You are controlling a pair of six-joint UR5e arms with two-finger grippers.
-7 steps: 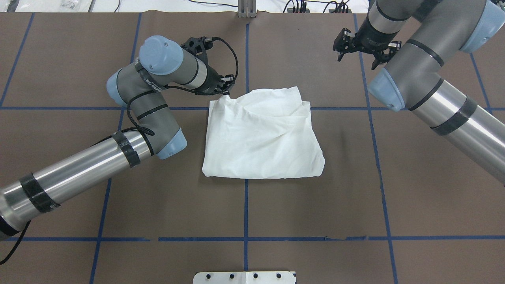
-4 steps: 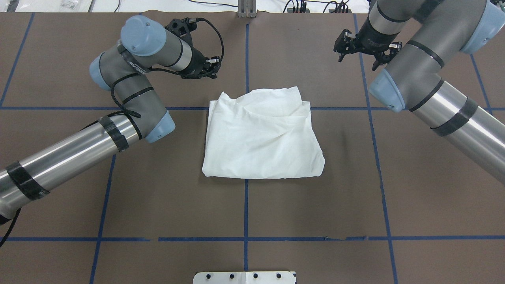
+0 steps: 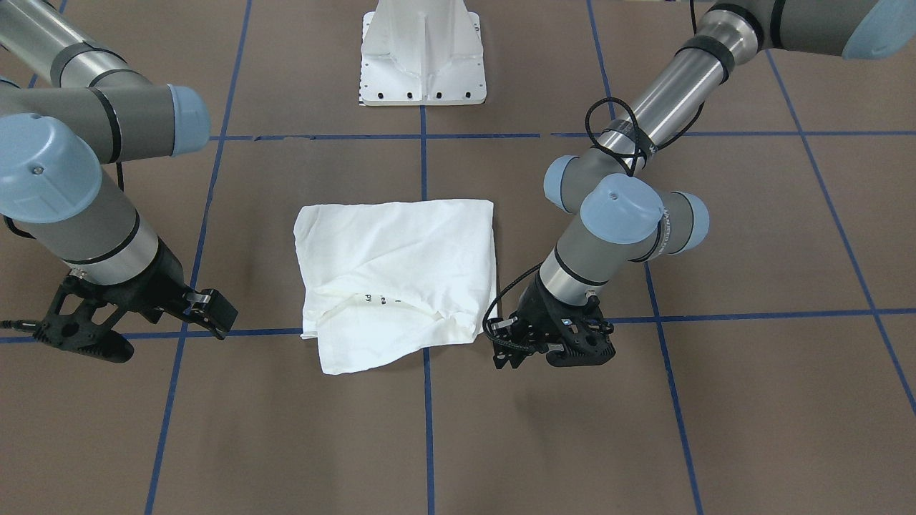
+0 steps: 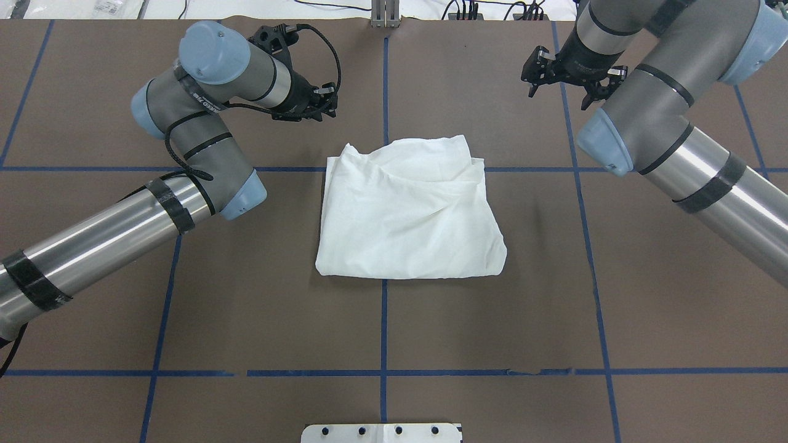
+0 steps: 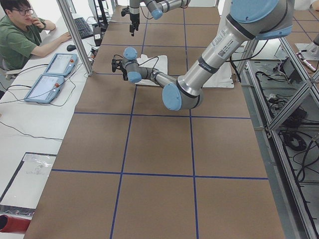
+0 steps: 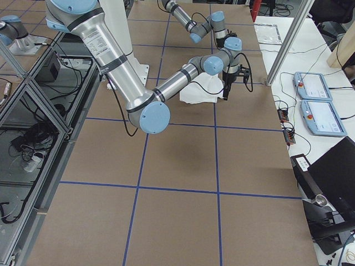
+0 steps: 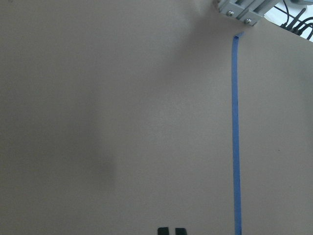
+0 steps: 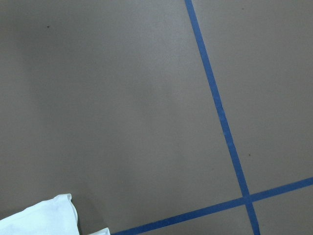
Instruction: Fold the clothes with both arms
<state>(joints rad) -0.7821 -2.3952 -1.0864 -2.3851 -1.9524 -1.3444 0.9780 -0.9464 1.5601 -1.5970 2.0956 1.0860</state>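
Left gripper: upper left of the overhead view, hanging over bare table, near the shirt's upper-left corner but not touching it. In the left wrist view its two black fingertips sit close together at the bottom edge with nothing between them.

Right gripper: upper right of the overhead view, jaws spread wide, holding nothing. It is well apart from the shirt and above a blue tape line.

Shirt: white, lying at frame centre and folded to a rough rectangle across the crossing of two tape lines. The lower edge is neat, the upper edge rumpled with a loose flap. The front-facing view shows a few black letters along a crease. One shirt corner shows at the lower left of the right wrist view.

Nothing lies between either gripper and the cloth.

Table: brown matte sheet gridded with blue tape. A white pedestal base stands at top centre of the front-facing view.

Room: in the left side view, a person sits at a white desk, upper left. Two control tablets lie on the desk by a metal post.
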